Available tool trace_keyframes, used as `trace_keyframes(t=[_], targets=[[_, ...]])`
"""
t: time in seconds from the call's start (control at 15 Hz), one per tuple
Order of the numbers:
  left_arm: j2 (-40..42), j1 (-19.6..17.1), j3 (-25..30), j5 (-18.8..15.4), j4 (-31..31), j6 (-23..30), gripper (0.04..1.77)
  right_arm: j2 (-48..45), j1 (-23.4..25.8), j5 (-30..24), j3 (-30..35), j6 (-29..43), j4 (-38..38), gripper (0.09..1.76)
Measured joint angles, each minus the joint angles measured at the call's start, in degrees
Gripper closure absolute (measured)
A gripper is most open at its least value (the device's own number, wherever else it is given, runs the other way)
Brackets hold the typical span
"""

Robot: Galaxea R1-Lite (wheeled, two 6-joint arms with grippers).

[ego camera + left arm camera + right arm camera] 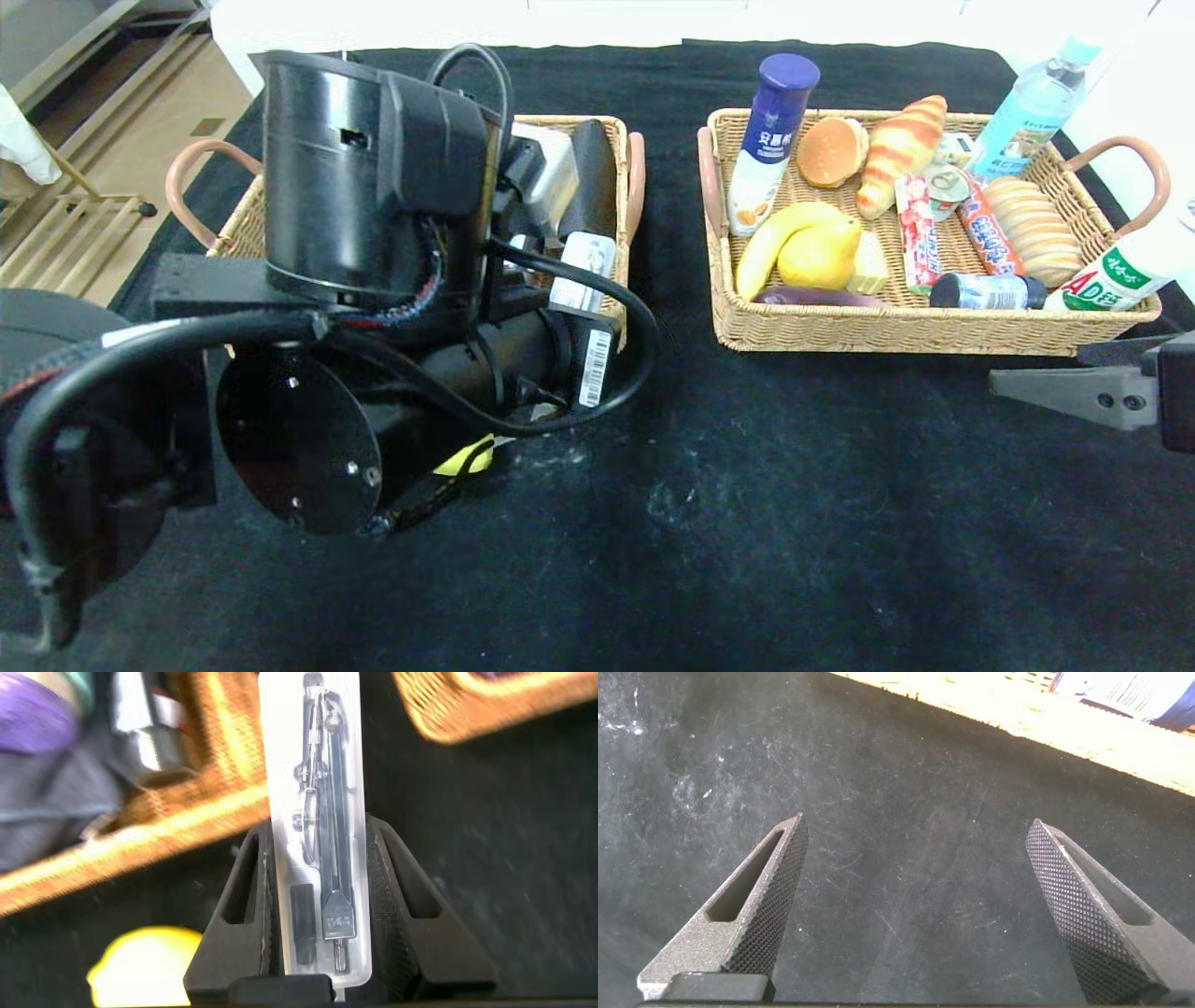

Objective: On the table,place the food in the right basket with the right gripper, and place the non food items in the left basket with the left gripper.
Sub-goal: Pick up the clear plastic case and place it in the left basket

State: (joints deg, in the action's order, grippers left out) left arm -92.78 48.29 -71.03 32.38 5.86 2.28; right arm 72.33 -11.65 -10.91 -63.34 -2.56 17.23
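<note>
In the left wrist view my left gripper [318,826] is shut on the long clear case of drawing tools [322,793], held just off the left basket [140,831]. A yellow lemon [140,966] lies on the black table [747,513] beside it. In the head view my left arm hides most of the left basket [238,229]; a black tube [594,177] lies inside. The right basket [896,327] holds a blue-capped bottle [770,140], a bun [831,149] and a snack pack [917,233]. My right gripper [917,823] hangs open over bare cloth near that basket.
The right basket also carries a banana [770,238], a croissant [901,149], a water bottle [1032,107] and several other packs. A strip of black cloth separates the two baskets. The right basket's corner [467,709] shows in the left wrist view.
</note>
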Motion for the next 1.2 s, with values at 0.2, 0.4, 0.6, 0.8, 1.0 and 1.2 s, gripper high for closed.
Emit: trace_keyframes(t=[0.2,0.4,0.6,0.8,1.0,1.2], targets=[[0.06,-4.91,-2.23,-3.67,0.13,-0.61,1.18,-0.02,0.33,0.00,-0.02,0.00,-0.09,0.14],[-0.40,-8.63,-5.40,-7.39,-0.02,-1.12,1.18,0.00,0.41,0.02,-0.02,-0.02,-0.09,0.14],[-1.76,-11.82,-8.86,-9.84,0.04,-1.60,1.18,0.00,0.44,0.00,-0.02,-0.05,-0.09,0.14],[-3.96,-14.42,-12.34,-12.35,0.04,-1.62,1.18,0.00,0.44,0.02,-0.02,-0.05,-0.17,0.14],[-6.22,-16.02,-15.13,-13.51,0.09,-1.60,1.18,0.00,0.69,0.02,-0.02,-0.02,-0.61,0.14],[-8.35,-17.23,-18.60,-15.59,-0.20,-1.68,1.18,0.00,0.83,0.02,-0.05,-0.05,-0.91,0.14]])
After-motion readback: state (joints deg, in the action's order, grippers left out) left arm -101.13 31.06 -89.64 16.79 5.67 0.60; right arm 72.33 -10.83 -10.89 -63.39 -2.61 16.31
